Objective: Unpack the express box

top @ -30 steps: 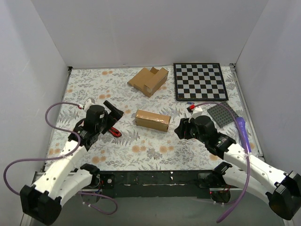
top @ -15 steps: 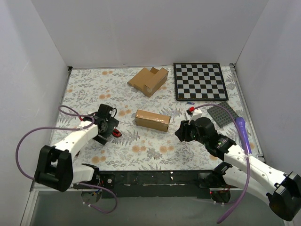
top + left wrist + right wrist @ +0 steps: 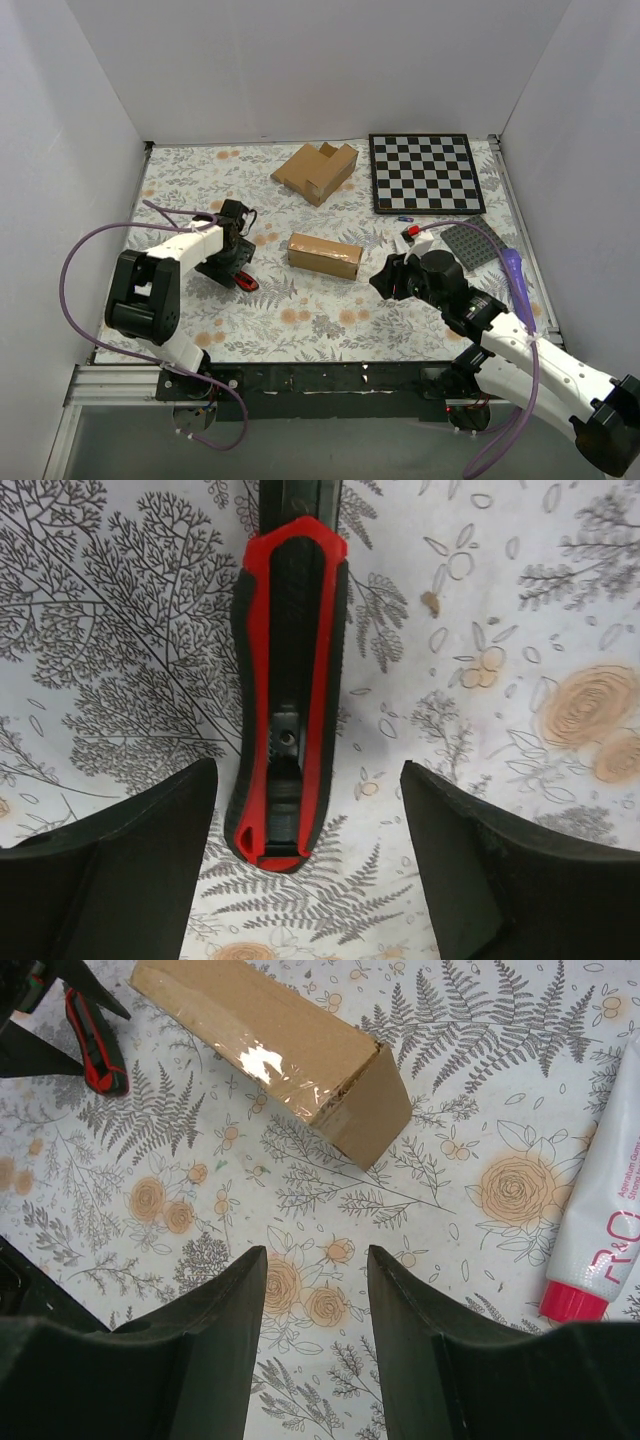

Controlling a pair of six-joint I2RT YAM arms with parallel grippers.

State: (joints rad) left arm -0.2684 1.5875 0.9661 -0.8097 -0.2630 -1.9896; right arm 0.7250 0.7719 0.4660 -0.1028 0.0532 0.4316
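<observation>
The express box [image 3: 324,256], a small brown carton with shiny tape on top, lies mid-table; in the right wrist view it [image 3: 280,1050] sits ahead of my right gripper [image 3: 316,1260], which is open over bare cloth with nothing between its fingers. In the top view the right gripper [image 3: 385,278] is just right of the box. A red-and-black utility knife [image 3: 288,680] lies flat on the cloth left of the box [image 3: 243,280]. My left gripper [image 3: 308,780] is open and low over it. The knife's handle end sits between the fingers, nearer the left one, untouched.
A larger notched cardboard box [image 3: 316,170] and a chessboard [image 3: 425,172] sit at the back. A grey studded plate [image 3: 472,243], a white tube with a red cap [image 3: 600,1230] and a purple tool [image 3: 512,270] lie at the right. White walls enclose the table.
My left arm has swung forward and down onto the knife, and its jaws have narrowed somewhat. The right gripper has barely shifted. The box has not moved.
</observation>
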